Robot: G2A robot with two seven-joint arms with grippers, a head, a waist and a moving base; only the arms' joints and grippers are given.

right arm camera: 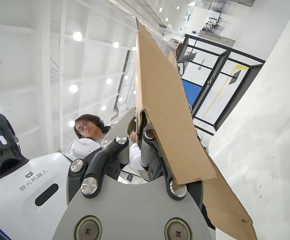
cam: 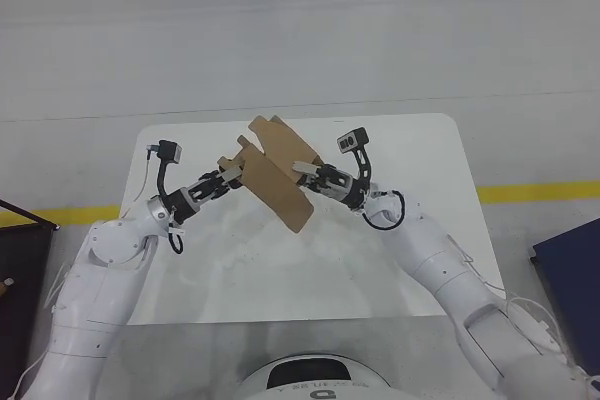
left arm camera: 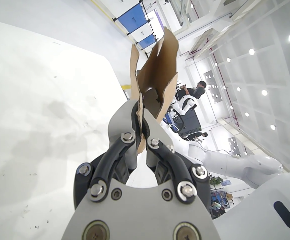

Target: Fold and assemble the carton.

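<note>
Carton (cam: 275, 170): held off the table (cam: 380, 270), above its far middle, slung between the two arms. It is a near-flat blank, slanting from far-left to near-right, with loose flaps at the far end.

Left gripper (left arm camera: 140, 116): clamped shut on the carton's left edge. Beyond the grip the panels part a little, so the sleeve gapes slightly.

Right gripper (right arm camera: 138, 123): clamped likewise on the right-hand edge, with a broad panel running on from the grip.

Step in hand, by my judgement: opening the flattened blank into a tube. No flap looks folded, so the task is at an early stage.

Next move calls for the two grips to press the opposite edges toward each other so the creases break square, with neither pinched edge tearing or slipping; the flaps can follow only once the body stands open
</note>
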